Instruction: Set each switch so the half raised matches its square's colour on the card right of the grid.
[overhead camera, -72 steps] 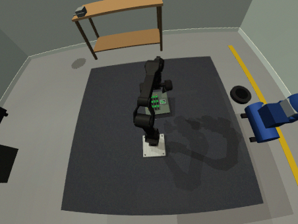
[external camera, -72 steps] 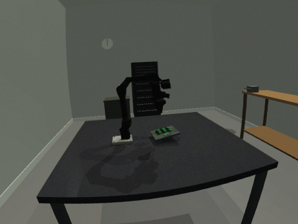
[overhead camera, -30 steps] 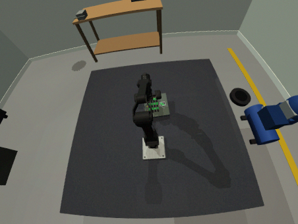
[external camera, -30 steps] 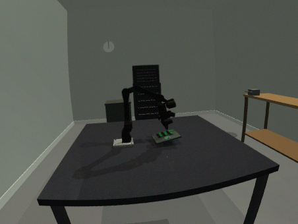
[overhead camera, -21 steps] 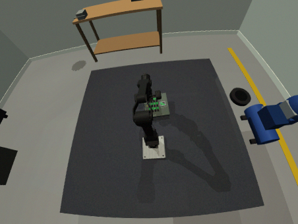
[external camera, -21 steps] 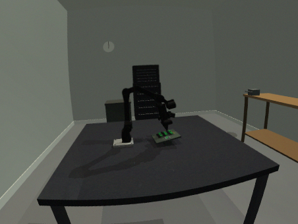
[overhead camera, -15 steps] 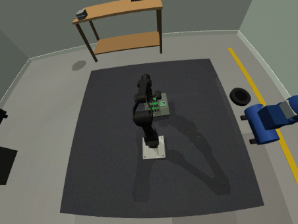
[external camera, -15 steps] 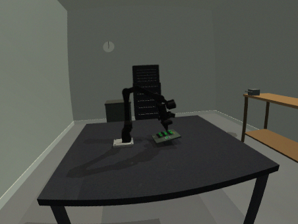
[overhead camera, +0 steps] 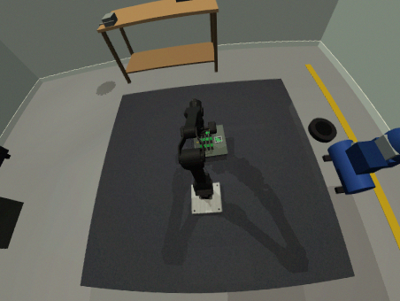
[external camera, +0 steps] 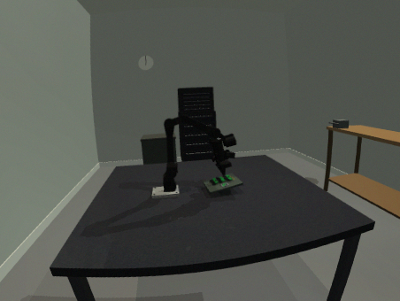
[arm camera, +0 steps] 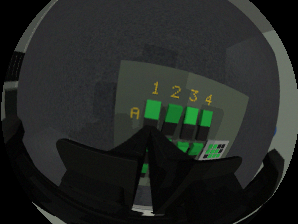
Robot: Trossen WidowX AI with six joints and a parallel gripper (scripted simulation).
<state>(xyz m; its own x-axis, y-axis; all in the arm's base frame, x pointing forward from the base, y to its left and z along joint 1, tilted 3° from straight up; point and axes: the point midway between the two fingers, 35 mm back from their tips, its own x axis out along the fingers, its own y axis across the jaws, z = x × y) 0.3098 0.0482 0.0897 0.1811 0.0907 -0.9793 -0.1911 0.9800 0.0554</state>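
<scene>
Gripper (arm camera: 148, 137), closed and empty, points down just above the panel (arm camera: 133, 79).

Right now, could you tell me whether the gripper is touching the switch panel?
Cannot tell. In the exterior view the shut gripper hangs just over the switch panel, gap unclear; in the wrist view its tips overlap the switches, hiding any contact.

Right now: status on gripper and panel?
Gripper shut, empty, tips low over switch panel near column 1. Card visible right of grid. Nothing in the way.
</scene>
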